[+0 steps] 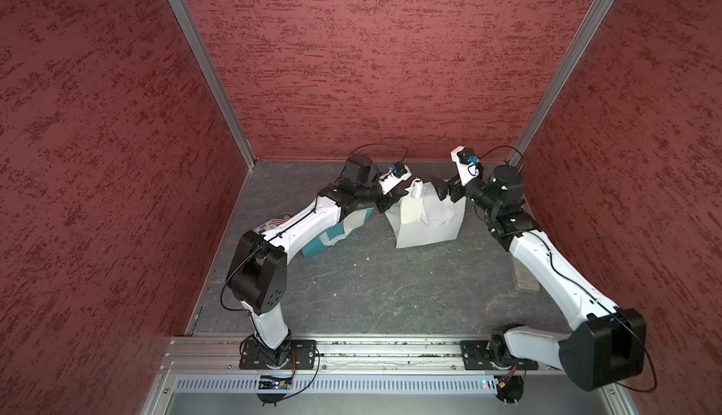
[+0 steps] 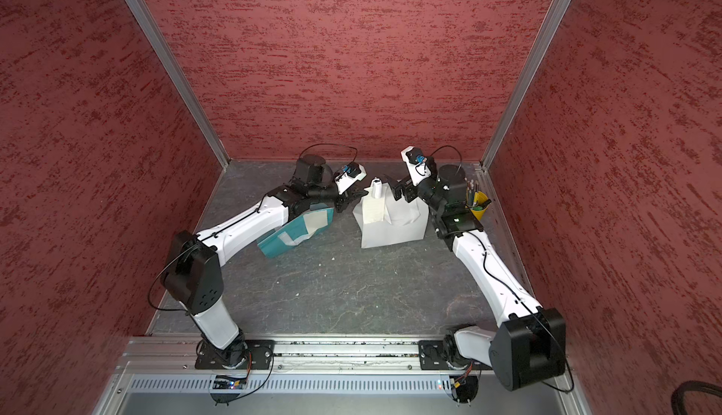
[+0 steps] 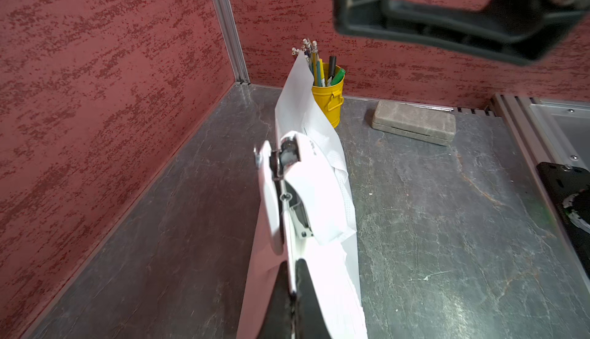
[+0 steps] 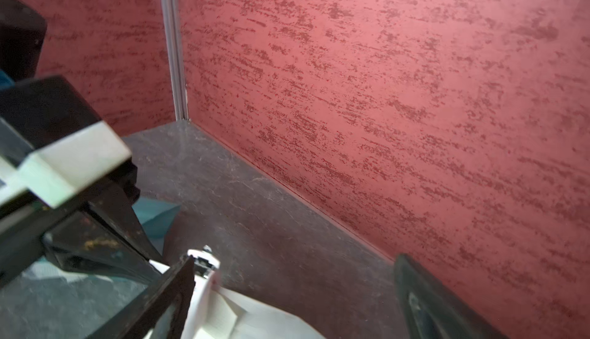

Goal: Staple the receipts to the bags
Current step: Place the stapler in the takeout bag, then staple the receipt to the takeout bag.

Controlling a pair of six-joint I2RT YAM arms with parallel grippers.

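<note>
The white bag (image 1: 429, 229) lies at the back of the floor with its top edge lifted. An off-white receipt (image 1: 410, 208) hangs against that edge. My left gripper (image 3: 292, 264) is shut on the bag's edge, where the receipt lies against it. The small white stapler (image 3: 300, 187) sits on the same edge just past my fingertips. My right gripper (image 4: 293, 305) is open, its fingers wide apart to the right of the stapler (image 4: 204, 264). The teal bag (image 2: 293, 233) lies flat under my left forearm, with an off-white slip (image 2: 316, 219) on it.
A yellow cup of pencils and pens (image 3: 329, 98) stands in the back right corner. A flat grey case (image 3: 415, 125) lies along the right wall. Red walls close in three sides of the grey floor (image 1: 371, 284).
</note>
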